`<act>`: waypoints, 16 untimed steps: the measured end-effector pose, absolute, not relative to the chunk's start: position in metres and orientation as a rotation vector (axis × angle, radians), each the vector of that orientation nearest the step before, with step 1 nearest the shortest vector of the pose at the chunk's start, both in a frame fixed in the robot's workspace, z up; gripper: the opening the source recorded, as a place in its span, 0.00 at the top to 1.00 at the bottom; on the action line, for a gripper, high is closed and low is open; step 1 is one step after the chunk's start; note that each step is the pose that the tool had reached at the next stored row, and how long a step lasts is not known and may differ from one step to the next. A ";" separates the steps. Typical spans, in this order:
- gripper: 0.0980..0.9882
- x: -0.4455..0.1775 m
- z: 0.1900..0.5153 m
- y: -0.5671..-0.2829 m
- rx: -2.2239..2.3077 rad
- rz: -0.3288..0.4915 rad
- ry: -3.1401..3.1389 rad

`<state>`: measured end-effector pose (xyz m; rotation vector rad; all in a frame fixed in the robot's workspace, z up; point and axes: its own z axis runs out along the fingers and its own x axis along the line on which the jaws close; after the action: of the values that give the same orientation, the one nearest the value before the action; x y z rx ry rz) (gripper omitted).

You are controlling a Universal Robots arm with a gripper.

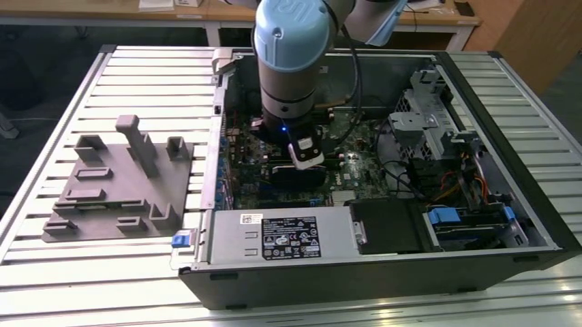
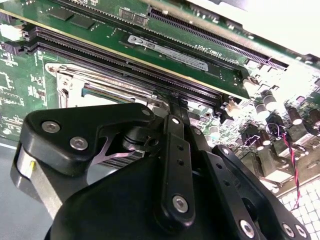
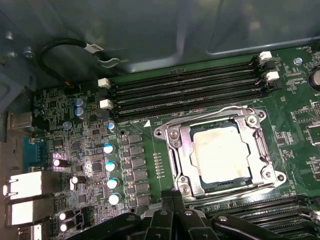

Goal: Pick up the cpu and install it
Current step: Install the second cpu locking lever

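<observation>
**Chip lying in its socket as the arm hangs over the board**

The robot arm [image 1: 289, 61] is reaching straight down into an open computer case [image 1: 382, 231] that is lying on its side on a slatted metal surface [image 1: 54, 286]. The tool [image 1: 296, 170] is hanging low over the green circuit board [image 1: 359, 170], roughly in the middle of the case as the exterior view shows it.

In the first wrist view the cpu [image 3: 221, 152], a pale silvery square, is sitting inside the metal-framed socket [image 3: 175, 145] on the board, flat and square to the frame. The tool's black linkages [image 3: 175, 220] are showing close beside the socket, and nothing can be seen held between them. The tool is closed, with nothing in its grip.

In the second wrist view the tool's black body [image 2: 150, 190] is blocking most of the socket frame [image 2: 70, 80], with the long black memory slots [image 2: 130, 65] running just beyond it.

A grey plastic fixture [image 1: 118, 184] with upright blocks is resting on the surface towards the exterior view's left, beside the case and well apart from the tool. A grey power supply box [image 1: 282, 235] is sitting along the near wall of the case, and a drive cage [image 1: 437, 129] is standing at the exterior view's right end.
</observation>
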<state>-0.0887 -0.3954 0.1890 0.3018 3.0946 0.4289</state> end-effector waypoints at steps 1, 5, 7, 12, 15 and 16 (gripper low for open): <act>0.99 -0.089 0.189 -0.395 0.302 0.429 3.095; 0.99 -0.089 0.189 -0.395 0.302 0.428 3.095; 0.99 -0.089 0.191 -0.395 0.302 0.427 3.095; 0.99 -0.089 0.196 -0.395 0.302 0.425 3.095; 0.99 -0.089 0.201 -0.395 0.302 0.425 3.095; 0.99 -0.089 0.204 -0.395 0.302 0.425 3.095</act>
<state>-0.0887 -0.3948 0.2037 0.3018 3.0948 0.4247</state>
